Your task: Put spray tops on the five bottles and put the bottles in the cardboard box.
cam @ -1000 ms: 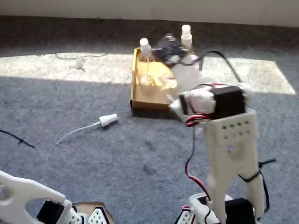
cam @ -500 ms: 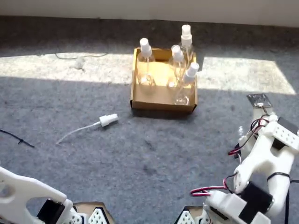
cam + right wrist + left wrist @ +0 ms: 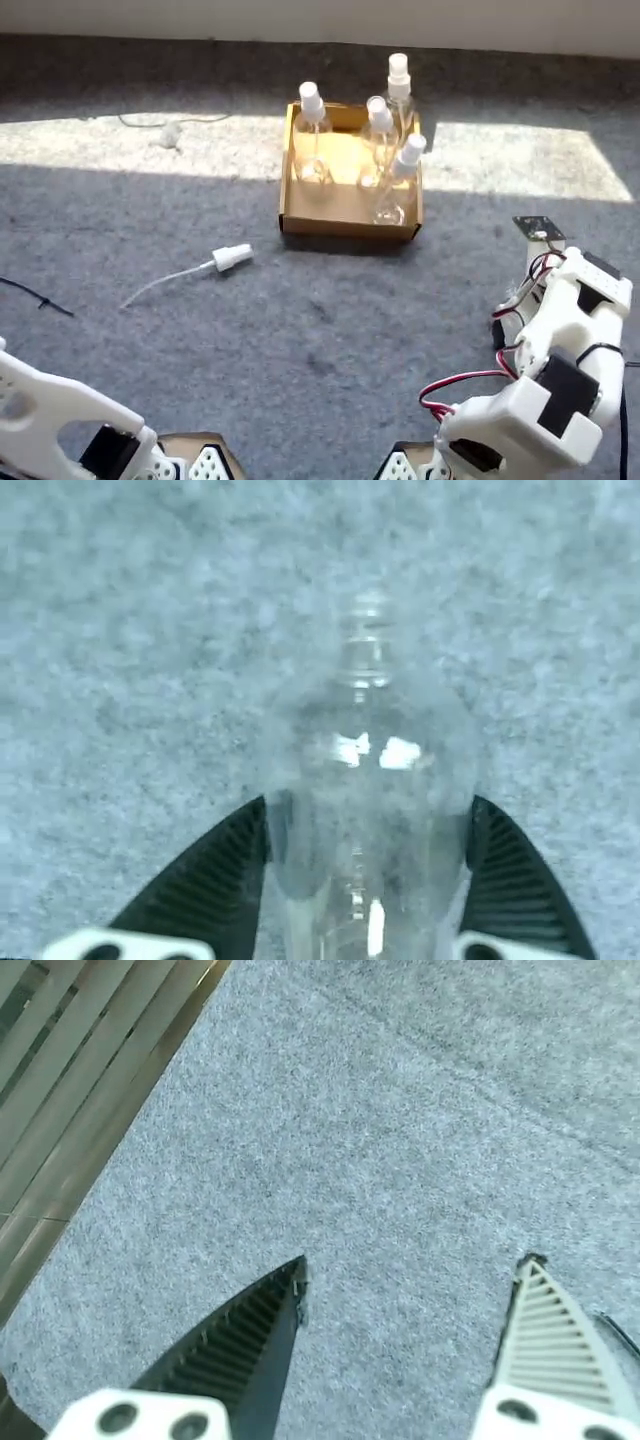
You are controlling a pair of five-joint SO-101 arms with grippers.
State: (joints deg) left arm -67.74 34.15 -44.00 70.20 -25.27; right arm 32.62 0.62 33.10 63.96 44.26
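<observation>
Between the right gripper's open fingers, not yet gripped: a clear bottle (image 3: 365,730) with no top on it, one dark finger at each side of its body. Long axis in line with the fingers, open neck pointing straight out past the fingertips and away from the wrist, over grey carpet (image 3: 120,630). Right arm (image 3: 560,380) folded low at the near right of the high view, well apart from the cardboard box (image 3: 345,205).

Left gripper (image 3: 415,1270) spread wide, fingers apart above plain carpet, at the near left.

Inside the box, toward the far middle of the carpet: two capped bottles (image 3: 312,140) standing upright, long axes vertical, spray heads up. At the near right corner, a leaning bottle (image 3: 398,185), base down in the box, capped head tipped up and outward to the right. At the far right corner, a back bottle (image 3: 399,90), upright and capped; inside the box or just behind its wall, cannot tell.

Just beside the box's near left corner, flat on the carpet: a loose spray top (image 3: 232,258), lying on its side, head toward the box, thin tube trailing off toward the near left.
</observation>
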